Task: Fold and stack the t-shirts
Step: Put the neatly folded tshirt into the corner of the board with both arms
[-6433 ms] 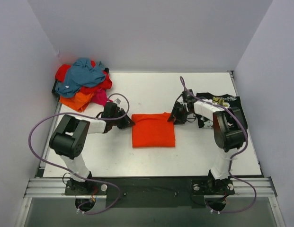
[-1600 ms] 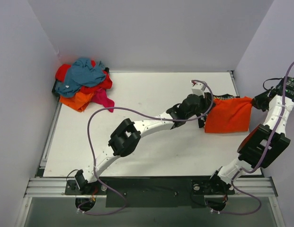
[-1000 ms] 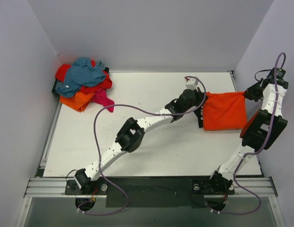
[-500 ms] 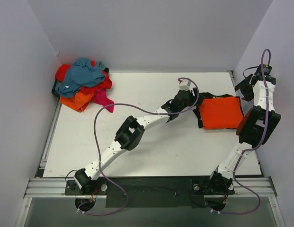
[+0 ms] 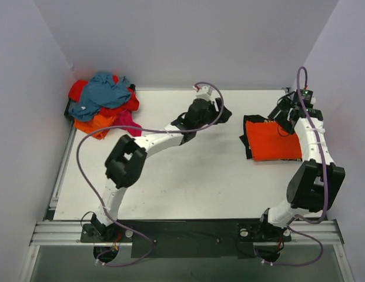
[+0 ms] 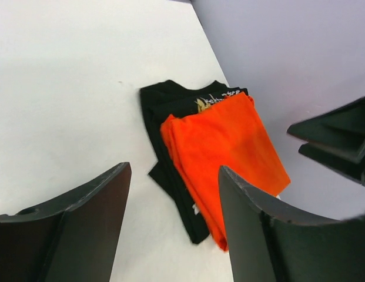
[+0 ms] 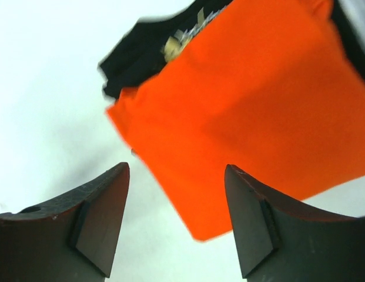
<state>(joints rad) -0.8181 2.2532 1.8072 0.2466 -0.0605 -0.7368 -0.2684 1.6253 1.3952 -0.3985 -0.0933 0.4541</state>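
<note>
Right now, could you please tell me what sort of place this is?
Probably a lab cell for robot laundry folding: white table, plain walls around it, crumpled t-shirts and a folded stack.

A white table [image 5: 188, 176] sits boxed in by pale lavender walls [image 5: 182, 41] — back, left and right — with a ribbed silver metal rail [image 5: 59, 233] running along its near edge.

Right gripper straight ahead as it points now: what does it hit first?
Probably the folded orange t-shirt, lying on the black t-shirt; the right gripper frames it with open jaws. Depth unclear.
</note>
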